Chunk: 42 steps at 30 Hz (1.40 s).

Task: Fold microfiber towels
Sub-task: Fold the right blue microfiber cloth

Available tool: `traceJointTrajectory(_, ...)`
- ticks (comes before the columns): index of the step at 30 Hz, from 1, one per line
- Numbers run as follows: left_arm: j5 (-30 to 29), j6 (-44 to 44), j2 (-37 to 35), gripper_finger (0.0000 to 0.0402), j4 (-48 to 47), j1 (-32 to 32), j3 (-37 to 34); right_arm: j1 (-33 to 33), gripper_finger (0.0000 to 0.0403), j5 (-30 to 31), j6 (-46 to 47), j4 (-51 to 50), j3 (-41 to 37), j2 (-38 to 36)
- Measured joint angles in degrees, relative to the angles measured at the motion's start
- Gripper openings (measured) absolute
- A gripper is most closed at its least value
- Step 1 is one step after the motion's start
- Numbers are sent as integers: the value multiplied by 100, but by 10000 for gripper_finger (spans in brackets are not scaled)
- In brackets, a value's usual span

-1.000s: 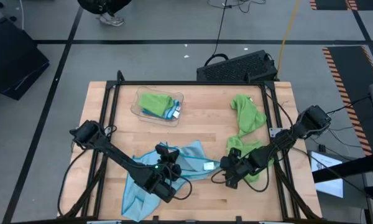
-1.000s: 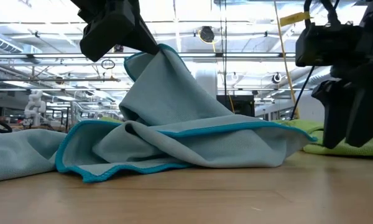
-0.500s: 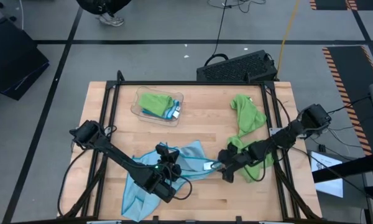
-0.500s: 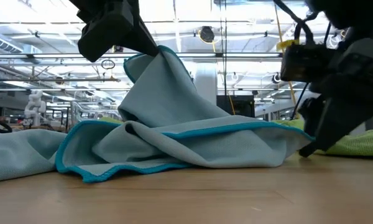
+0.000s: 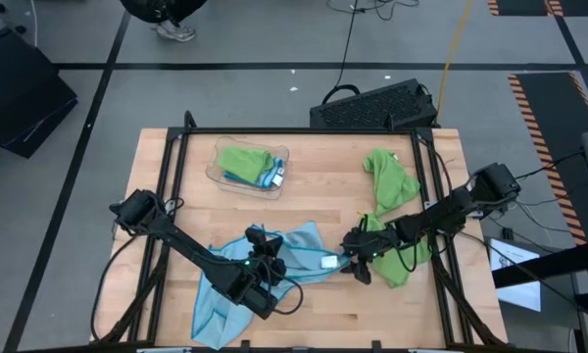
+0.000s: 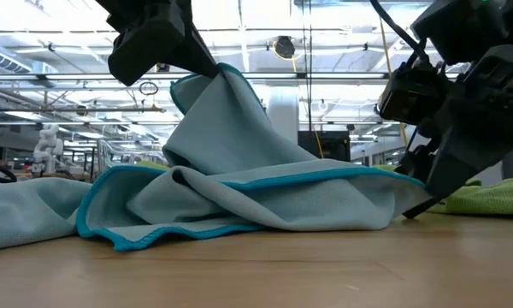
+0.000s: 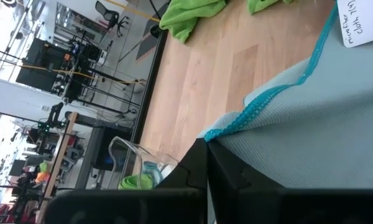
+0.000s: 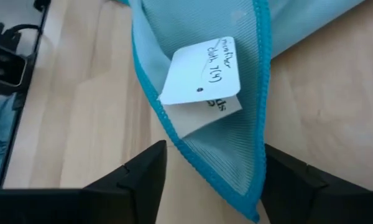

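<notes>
A light blue towel (image 5: pixel 299 250) with a teal hem lies crumpled on the table's near middle, and its white-tagged corner (image 5: pixel 328 262) points toward the table's right. My left gripper (image 5: pixel 262 243) is shut on a raised part of it, and the towel peaks under that gripper in the low view (image 6: pixel 218 81). My right gripper (image 5: pixel 351 259) is open at the tagged corner (image 8: pixel 233 180). Its fingers (image 8: pixel 143 180) stand on either side of the corner without touching it. Lime green towels (image 5: pixel 392 181) lie crumpled at the right. My left gripper pinches the blue towel's teal hemmed edge (image 7: pixel 227 127) between its two shut fingers. That part is lifted above the table. The cloth slopes down from the hold (image 6: pixel 239 128) to the rest, which lies on the table.
A clear plastic tray (image 5: pixel 216 169) at the far left holds folded green and blue towels. A second green towel (image 5: pixel 404 267) lies under my right arm. Bare wood lies at the table's middle and along its near edge. A black case (image 5: pixel 377 106) sits beyond the far edge.
My right gripper has gone toward the table's left and down, and has tipped, until its open fingers stand around the blue towel's tagged corner. The towel's shape has stayed the same.
</notes>
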Motion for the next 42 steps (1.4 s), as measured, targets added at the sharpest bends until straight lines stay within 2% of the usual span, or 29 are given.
traceJointTrajectory(13, 61, 8, 0, 9, 2, 0, 0, -9, 77, -526, -375, -69, -54, -97)
traceJointTrajectory(18, 74, 8, 0, 15, 5, 0, 0, -56, 16, -340, -590, -161, -54, -465)
traceJointTrajectory(21, 113, 8, 0, 6, 22, 0, 0, -31, 6, 123, -667, -512, -54, -825)
traceJointTrajectory(26, 119, 121, 1, 9, 268, 0, 0, 73, 7, 1350, -506, -1376, -48, -1580)
traceJointTrajectory(32, -332, 962, -230, 13, 676, 0, 305, 138, 4, 2366, -647, -1971, 111, -2645)
traceJointTrajectory(35, -359, 848, -413, 6, 1020, 22, 591, 165, 4, 2677, -887, -1952, 241, -3115)
traceJointTrajectory(40, 297, 679, -754, 8, 1216, -41, 763, 306, 4, 3060, -1480, -1990, 364, -3619)
traceJointTrajectory(42, 328, 829, -946, 12, 1297, -103, 813, 329, 4, 3057, -1674, -2314, 564, -3827)
